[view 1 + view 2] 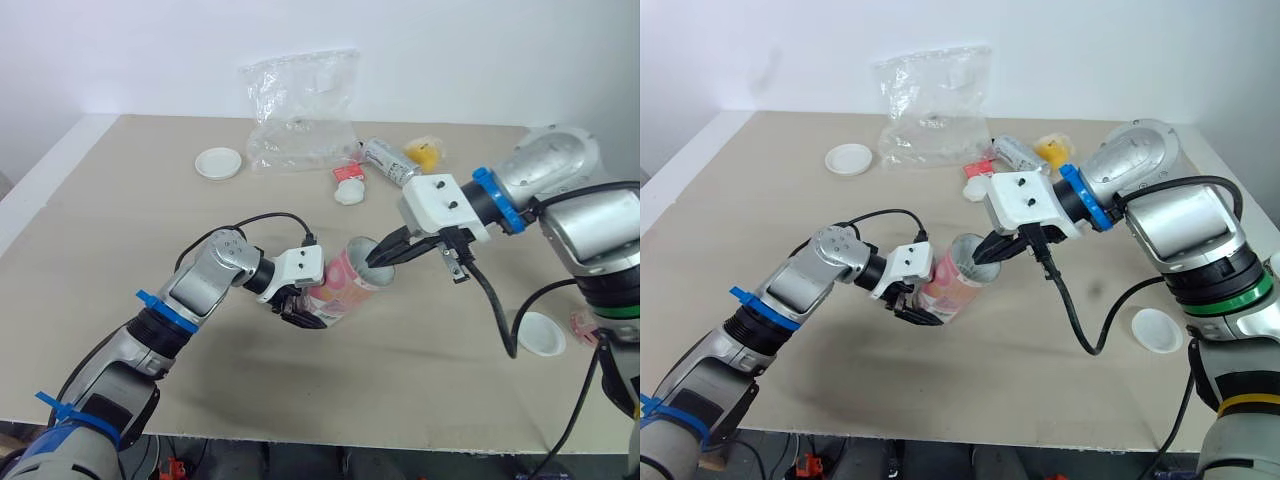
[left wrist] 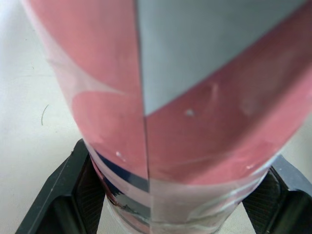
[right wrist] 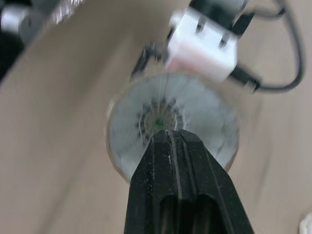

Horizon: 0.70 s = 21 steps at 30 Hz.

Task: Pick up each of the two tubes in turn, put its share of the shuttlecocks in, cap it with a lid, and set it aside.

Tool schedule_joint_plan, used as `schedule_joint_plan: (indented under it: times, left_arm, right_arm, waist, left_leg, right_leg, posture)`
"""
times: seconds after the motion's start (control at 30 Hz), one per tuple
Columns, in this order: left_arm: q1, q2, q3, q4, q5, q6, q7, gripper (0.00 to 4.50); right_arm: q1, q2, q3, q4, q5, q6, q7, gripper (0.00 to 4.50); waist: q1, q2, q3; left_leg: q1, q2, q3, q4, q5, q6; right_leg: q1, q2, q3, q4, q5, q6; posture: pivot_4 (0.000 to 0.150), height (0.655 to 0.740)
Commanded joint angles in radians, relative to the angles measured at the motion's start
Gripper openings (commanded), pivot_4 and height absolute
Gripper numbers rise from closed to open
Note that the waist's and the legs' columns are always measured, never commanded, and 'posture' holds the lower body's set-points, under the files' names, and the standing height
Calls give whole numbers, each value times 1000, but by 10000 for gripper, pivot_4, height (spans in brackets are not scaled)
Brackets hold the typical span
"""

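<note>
- The pink tube [image 1: 345, 285] is near the middle of the worktop [image 1: 120, 220], a bit toward the near edge. It is tipped on a slant, and its open mouth faces the right side.
- The left gripper [image 1: 303, 310] pinches the pink tube at its low end, with one black finger on each side.
- The right gripper [image 1: 373, 262] has its two fingers pressed tight together with nothing between them. The tips are right at the tube's mouth.
- A clear plastic bag [image 1: 300, 115] sits at the far edge. A silver tube [image 1: 390, 160] lies just beside it on the right, and a yellow thing [image 1: 423, 152] is next to that. A small white and red thing [image 1: 350, 186] lies in front of the bag.
- One white lid [image 1: 218, 162] sits left of the bag. The other white lid [image 1: 540, 333] is near the right edge, well apart from the first.
- A black cable [image 1: 490, 290] hangs from the right arm, between the pink tube and that second lid.
- The right wrist view looks straight down into the tube. A shuttlecock [image 3: 141, 112] sits inside, with its white feathers spread round like a wheel, and the fingertips are over its middle.
- The left wrist view is very close up. It shows a grey patch and a seam on the pink tube (you can even see tiny specks). The ribbed pads [image 2: 92, 190] press on both sides of the tube.
</note>
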Motion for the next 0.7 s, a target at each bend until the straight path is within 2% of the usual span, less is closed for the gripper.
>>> schedule_joint_plan:
  times: [0.03, 0.37, 0.7]
  left_arm:
    - [9, 3, -12, -22, 7, 21, -2, 34106]
    - [7, -13, -12, -23, 1, 33, 3, 34106]
    - [12, -20, -10, -21, 4, 38, 9, 34106]
  right_arm:
    - [-50, 13, 45, 18, -54, -57, 54, 355]
    - [-105, 106, 193, 95, -175, -109, 54, 355]
    - [-121, 181, 295, 111, -197, -105, 54, 355]
  waist:
    - [0, 0, 0]
    - [1, 0, 0]
    - [0, 0, 0]
  left_leg:
    - [0, 0, 0, 0, 0, 0]
    - [0, 0, -1, 1, 0, 0]
    - [0, 0, -2, 1, 0, 0]
  right_leg:
    - [0, 0, 0, 0, 0, 0]
    - [0, 1, 0, 2, 0, 0]
    - [1, 2, 0, 3, 0, -1]
  posture:
    - [1500, 7400]
    - [1500, 7400]
    - [1500, 7400]
